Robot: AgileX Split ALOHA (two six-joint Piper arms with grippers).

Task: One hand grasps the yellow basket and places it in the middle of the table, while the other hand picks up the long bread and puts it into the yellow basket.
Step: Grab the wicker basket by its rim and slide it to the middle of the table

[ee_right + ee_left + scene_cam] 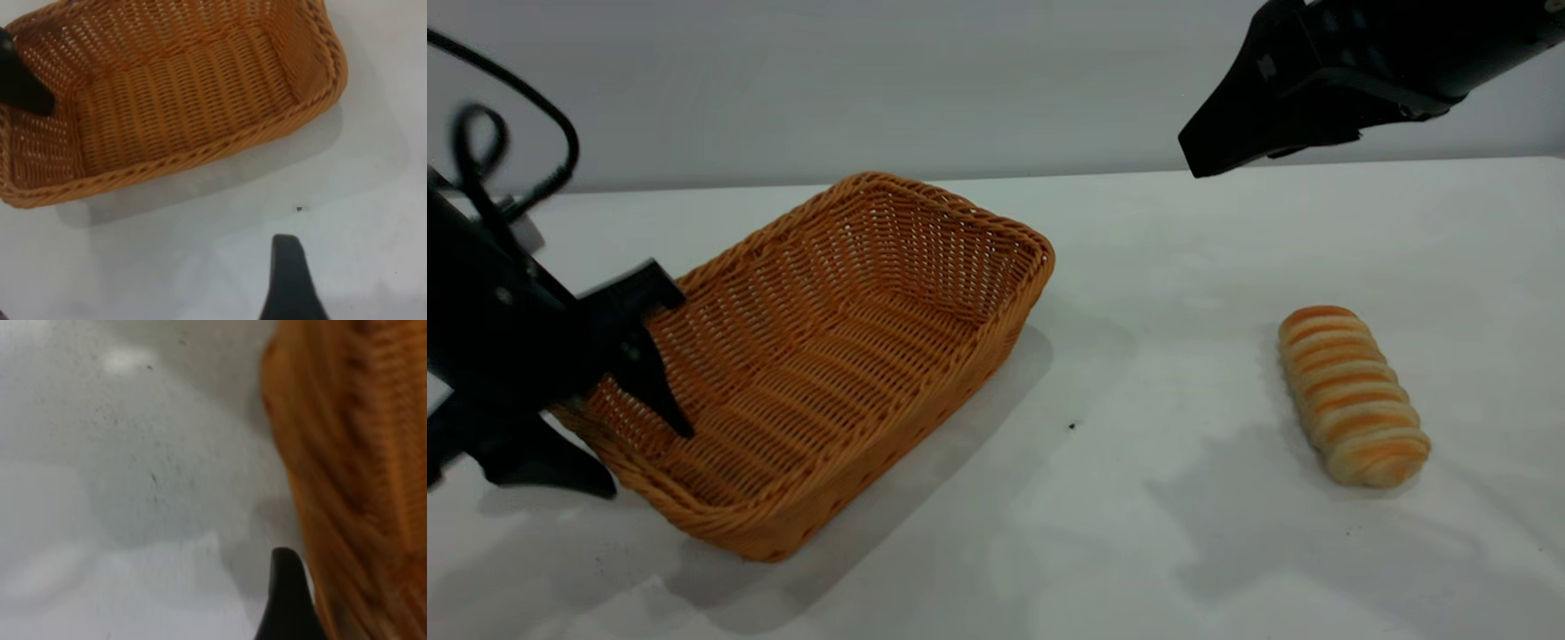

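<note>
The yellow basket (pixel 845 356) sits at the table's left; it also shows in the right wrist view (pixel 173 100) and, close up, in the left wrist view (pixel 360 480). My left gripper (pixel 645 462) is open astride the basket's left end wall, one finger inside the basket and one outside. The long bread (pixel 1352 396), striped cream and orange, lies alone on the table at the right. My right gripper (pixel 1200 160) hangs open and empty high above the table, behind and above the bread.
The white table (pixel 1138 498) stretches bare between basket and bread, with a small dark speck (pixel 1072 427) on it. A plain wall stands behind the table's far edge.
</note>
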